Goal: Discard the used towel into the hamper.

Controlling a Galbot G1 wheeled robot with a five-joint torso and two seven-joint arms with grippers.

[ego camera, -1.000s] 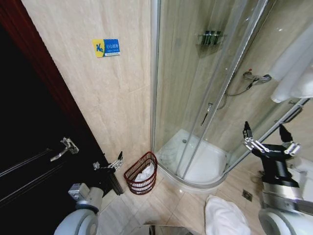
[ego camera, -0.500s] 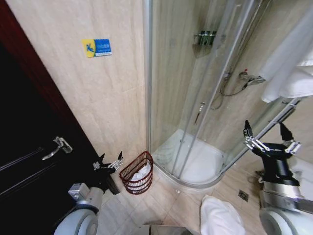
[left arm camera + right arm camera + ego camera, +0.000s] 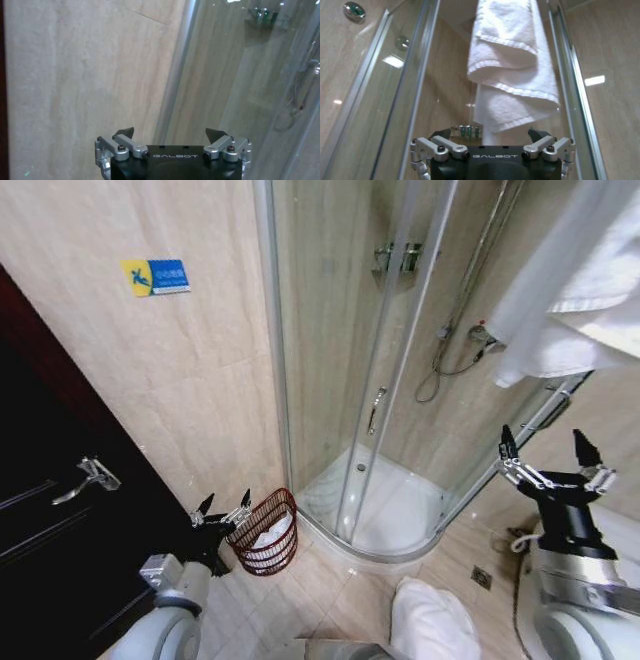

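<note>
A white towel (image 3: 432,625) lies crumpled on the floor tiles in front of me. Another white towel (image 3: 575,290) hangs folded at the upper right, over the shower's glass; the right wrist view has this hanging towel (image 3: 512,63) straight beyond its fingers. The hamper (image 3: 263,532), a dark red wire basket, stands on the floor by the wall with white cloth inside. My left gripper (image 3: 225,502) (image 3: 170,131) is open and empty, just left of the hamper. My right gripper (image 3: 543,440) (image 3: 489,131) is open and empty, held upright at the right.
A curved glass shower cabin (image 3: 380,410) with a white tray (image 3: 395,515) takes up the middle. A dark door with a lever handle (image 3: 85,478) is at the left. A floor drain (image 3: 481,577) sits right of the shower's edge.
The whole picture has shifted left, so the camera has turned right. More of the hanging towel shows now. Both grippers stay open in the same pose.
</note>
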